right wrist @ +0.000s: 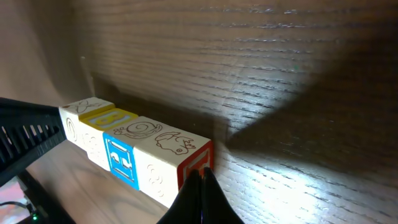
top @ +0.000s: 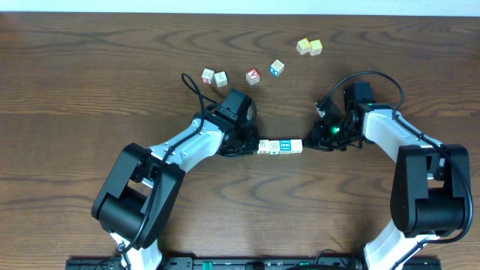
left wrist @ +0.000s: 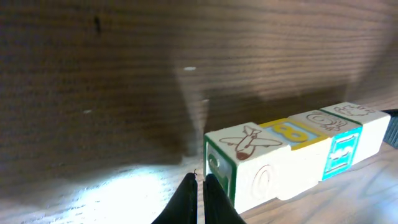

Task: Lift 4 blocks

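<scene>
your left fingers [left wrist: 183, 205] and right fingers [right wrist: 189, 208], each pair pinched together, press opposite ends of the four blocks [top: 280, 146] so squeeze alone holds the row as one.

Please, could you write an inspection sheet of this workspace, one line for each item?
Surface: brown wooden table, no spill seen.
Job's things: four blocks in one tight row between the claws; lifted or not, cannot tell.
Clutter: two yellow cubes, a red-faced cube, a blue-faced cube and two pale cubes, all at the far side.
Grippers: left claw shut at one row end; right claw shut at the other.
Cables: black cable loops over the left arm; a second cable arches over the right arm.
Surroundings: black rail at the near edge.
</scene>
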Controlling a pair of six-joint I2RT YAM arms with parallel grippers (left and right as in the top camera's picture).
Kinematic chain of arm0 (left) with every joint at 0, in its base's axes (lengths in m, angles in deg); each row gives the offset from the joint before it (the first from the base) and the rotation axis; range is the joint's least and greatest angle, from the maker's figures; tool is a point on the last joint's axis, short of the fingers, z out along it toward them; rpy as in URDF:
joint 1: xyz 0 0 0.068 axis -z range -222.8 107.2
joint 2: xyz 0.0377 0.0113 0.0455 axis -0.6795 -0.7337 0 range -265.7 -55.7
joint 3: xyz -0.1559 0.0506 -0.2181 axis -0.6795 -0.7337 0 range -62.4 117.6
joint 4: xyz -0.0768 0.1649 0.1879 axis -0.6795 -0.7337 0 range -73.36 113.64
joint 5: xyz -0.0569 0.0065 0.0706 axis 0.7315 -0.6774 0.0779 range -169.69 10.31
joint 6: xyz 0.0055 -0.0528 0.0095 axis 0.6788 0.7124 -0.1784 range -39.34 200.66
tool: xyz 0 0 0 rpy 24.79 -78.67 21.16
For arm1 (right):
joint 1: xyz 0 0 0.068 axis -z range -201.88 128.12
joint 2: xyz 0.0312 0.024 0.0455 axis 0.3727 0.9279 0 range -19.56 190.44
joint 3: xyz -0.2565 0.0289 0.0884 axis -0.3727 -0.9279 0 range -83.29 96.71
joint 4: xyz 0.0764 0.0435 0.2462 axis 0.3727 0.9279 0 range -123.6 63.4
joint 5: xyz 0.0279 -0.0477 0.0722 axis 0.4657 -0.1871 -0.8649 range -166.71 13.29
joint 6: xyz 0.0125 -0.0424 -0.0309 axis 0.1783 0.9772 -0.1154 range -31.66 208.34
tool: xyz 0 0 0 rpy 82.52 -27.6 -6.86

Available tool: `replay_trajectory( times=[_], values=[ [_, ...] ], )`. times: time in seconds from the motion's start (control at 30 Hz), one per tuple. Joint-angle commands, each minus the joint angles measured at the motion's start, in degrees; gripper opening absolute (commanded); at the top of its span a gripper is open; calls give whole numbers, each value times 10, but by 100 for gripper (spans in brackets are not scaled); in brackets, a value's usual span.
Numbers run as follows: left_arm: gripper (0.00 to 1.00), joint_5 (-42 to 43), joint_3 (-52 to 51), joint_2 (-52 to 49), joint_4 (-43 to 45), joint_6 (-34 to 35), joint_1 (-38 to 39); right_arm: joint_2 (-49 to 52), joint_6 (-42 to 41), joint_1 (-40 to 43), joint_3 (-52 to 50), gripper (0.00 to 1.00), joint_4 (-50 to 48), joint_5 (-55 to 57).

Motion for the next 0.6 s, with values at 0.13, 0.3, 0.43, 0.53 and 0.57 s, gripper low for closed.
replay_trajectory(
  times=[0.13,0.3,0.43,0.53,0.57],
  values=[
    [7,5,0,-3,15,-15,1,2,9,-5,-3,1,0,-15],
    [7,5,0,-3,15,-15,1,2,9,-5,-3,1,1,-15],
    [7,6,0,-3,14,-15,1,2,7,-5,-3,1,4,-15],
    [7,8,0,-3,14,-15,1,2,-3,-6,-3,1,5,-20],
    [7,8,0,-3,14,-15,1,2,-6,-6,-3,1,5,-24]
  ],
)
